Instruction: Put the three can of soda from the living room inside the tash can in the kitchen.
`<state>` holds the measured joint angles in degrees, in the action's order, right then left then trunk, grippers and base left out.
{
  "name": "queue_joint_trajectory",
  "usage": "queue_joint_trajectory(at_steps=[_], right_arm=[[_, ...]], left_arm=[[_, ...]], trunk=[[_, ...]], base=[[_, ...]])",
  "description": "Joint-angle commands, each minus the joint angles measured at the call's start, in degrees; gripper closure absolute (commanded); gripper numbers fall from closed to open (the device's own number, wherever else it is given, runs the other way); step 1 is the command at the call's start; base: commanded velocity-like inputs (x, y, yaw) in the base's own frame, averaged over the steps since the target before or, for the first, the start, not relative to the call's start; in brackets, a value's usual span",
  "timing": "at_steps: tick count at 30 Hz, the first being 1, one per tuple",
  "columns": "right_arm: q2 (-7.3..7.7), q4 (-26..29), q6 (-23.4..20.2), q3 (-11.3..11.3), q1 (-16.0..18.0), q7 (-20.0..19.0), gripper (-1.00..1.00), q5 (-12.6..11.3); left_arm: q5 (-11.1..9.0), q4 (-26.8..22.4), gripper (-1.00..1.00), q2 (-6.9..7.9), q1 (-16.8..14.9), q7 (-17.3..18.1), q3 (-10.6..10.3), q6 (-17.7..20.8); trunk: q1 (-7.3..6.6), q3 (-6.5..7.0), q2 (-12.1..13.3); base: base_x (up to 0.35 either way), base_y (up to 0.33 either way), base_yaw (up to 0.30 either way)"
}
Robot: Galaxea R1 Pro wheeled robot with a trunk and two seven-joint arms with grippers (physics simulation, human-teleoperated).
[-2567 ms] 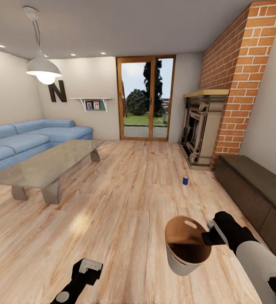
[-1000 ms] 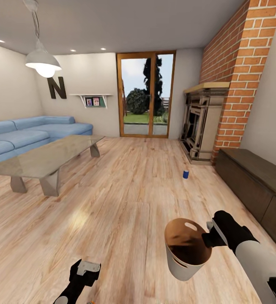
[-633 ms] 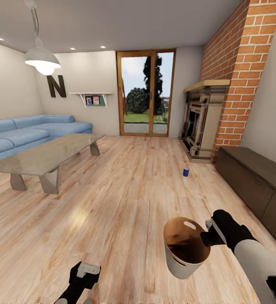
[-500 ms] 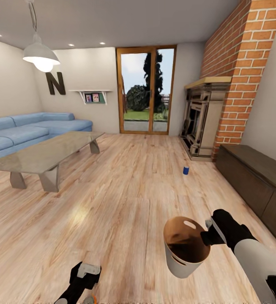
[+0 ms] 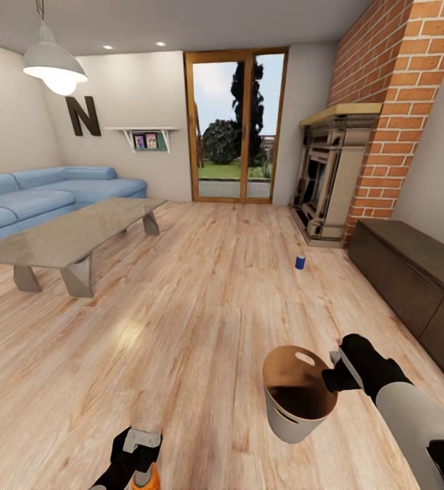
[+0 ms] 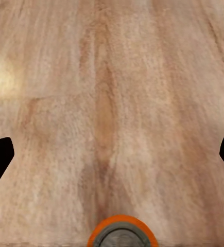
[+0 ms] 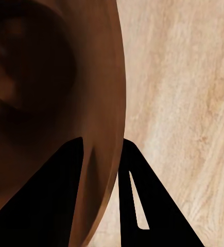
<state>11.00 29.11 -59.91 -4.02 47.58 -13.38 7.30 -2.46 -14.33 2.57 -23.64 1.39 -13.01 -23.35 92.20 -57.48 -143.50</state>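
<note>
over the wood floor (image 5: 201, 320) of the living room we carry the bin (image 5: 296, 401) with us, we judge so the cans can be dropped in where they lie. our right gripper (image 5: 332, 376) pinches the bin's rim, one finger inside the brown wall (image 7: 50, 103) and one outside, so the fingers are narrow and holding the bin, which hangs slightly tilted, mouth up, clear of the floor. that arm reaches forward, low and bent at our right side. the blue can (image 5: 300, 262) stands upright on the floor well ahead, near the fireplace (image 5: 327, 177) and the dark cabinet (image 5: 412, 279). our left gripper (image 5: 137, 452) hangs low at our left, fingers spread wide and empty, pointing down at the floor, with an orange can (image 6: 122, 234) just beneath it.
</note>
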Motion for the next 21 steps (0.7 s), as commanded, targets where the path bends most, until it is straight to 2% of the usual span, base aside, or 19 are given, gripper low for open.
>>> queue_joint_trajectory(at_steps=[1,5,11,21], right_arm=[[-0.01,0.01,-0.09,0.07,0.20,-0.16,1.00,-1.07],[0.05,-0.04,-0.09,0.05,2.12,-0.16,1.00,-0.84],[0.16,-0.56,-0.09,-0.10,4.72,-0.08,1.00,-0.73],[0.19,-0.99,-0.09,-0.11,6.30,-0.07,1.00,-0.71]], left_arm=[[0.00,0.22,-1.00,-0.01,0.00,0.00,0.00,-0.01],[0.01,1.06,-1.00,0.00,0.00,0.01,0.00,-0.03],[0.00,1.20,-1.00,-0.01,0.00,0.02,0.00,-0.03],[0.04,1.23,-1.00,-0.02,0.00,0.02,-0.05,-0.06]], trunk=[[0.02,-0.25,-0.03],[0.12,-1.26,-0.08],[0.12,-1.37,-0.08],[0.12,-1.39,-0.08]], base=[[0.000,0.000,0.000],[0.000,0.000,0.000],[0.000,0.000,0.000],[0.000,0.000,0.000]])
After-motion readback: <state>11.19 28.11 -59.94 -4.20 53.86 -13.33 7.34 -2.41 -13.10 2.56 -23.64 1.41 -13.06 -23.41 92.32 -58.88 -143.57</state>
